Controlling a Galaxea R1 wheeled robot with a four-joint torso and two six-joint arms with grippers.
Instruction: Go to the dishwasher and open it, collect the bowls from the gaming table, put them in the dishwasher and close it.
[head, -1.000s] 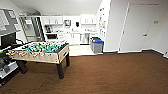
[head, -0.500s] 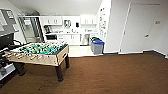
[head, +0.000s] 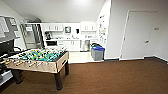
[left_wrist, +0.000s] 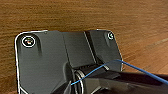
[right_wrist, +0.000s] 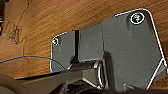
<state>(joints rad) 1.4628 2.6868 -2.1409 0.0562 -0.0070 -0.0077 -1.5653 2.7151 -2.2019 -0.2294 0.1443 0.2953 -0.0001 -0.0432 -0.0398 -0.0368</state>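
Observation:
In the head view a kitchenette lies far ahead, across the brown floor. Under its counter, between white cabinets, a grey steel-looking front (head: 85, 45) appears to be the dishwasher; it looks shut. The gaming table is the table-football table at the left; no bowls can be made out. Each wrist view looks down past the robot's own dark plate onto wooden floor, and the fingers cannot be made out there.
A table-football table (head: 40, 61) with a green field stands close at the left. Grey bins (head: 97, 52), one with a blue lid, stand by the wall corner at the kitchenette entrance. A closed white door (head: 137, 35) is at the right. A dark desk edge (head: 6, 50) is at the far left.
The whole head picture has shifted slightly, so the camera has moved. Nothing in the room has moved.

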